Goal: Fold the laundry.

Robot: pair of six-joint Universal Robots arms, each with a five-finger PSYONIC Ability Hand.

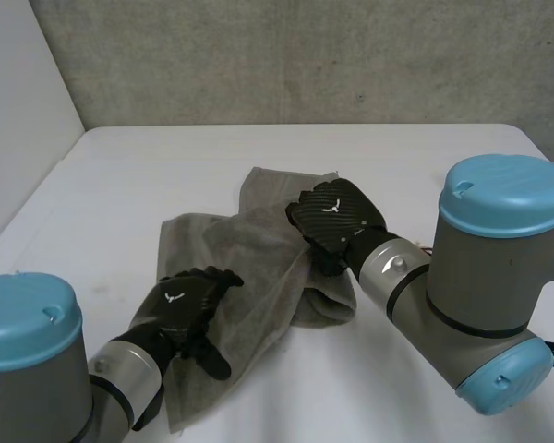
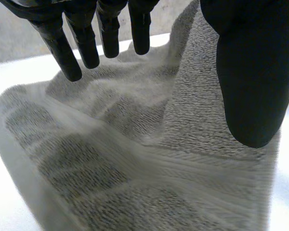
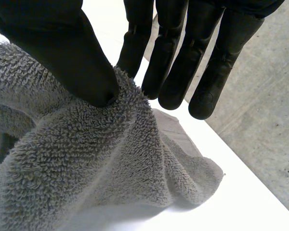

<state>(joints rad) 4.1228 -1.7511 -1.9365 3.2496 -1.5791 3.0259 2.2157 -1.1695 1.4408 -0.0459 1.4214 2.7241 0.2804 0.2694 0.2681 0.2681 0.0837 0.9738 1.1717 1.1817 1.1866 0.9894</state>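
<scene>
A grey terry towel [image 1: 249, 254] lies rumpled on the white table [image 1: 129, 175], partly doubled over on its right side. My left hand [image 1: 186, 305] rests over the towel's near left part, fingers straight and spread above the cloth [image 2: 135, 144]; its fingers [image 2: 86, 43] and thumb [image 2: 253, 82] hold nothing. My right hand [image 1: 337, 217] is at the towel's far right edge. Its thumb [image 3: 62, 53] and a finger [image 3: 135, 43] pinch a raised ridge of the towel [image 3: 86, 159] between them.
The table's far edge meets a concrete wall [image 1: 305, 55]. A pale wall [image 1: 18, 101] runs along the left side. Bare tabletop lies beyond and to both sides of the towel.
</scene>
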